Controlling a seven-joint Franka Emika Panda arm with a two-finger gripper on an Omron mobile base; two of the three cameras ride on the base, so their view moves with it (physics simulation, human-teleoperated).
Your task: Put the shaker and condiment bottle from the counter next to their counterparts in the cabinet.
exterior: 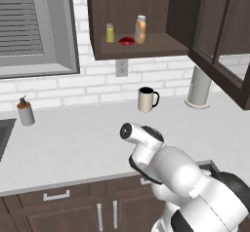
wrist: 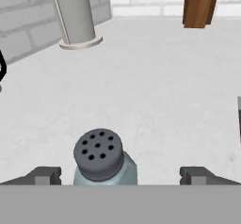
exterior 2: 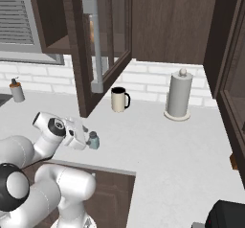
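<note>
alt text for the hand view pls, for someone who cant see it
Seen from the hand camera, the open gripper straddles the blue-grey shaker, which stands upright on the pale counter, nearer one finger tip, its dark perforated cap facing the camera. Beyond stand a paper towel holder and a white brick wall.
</note>
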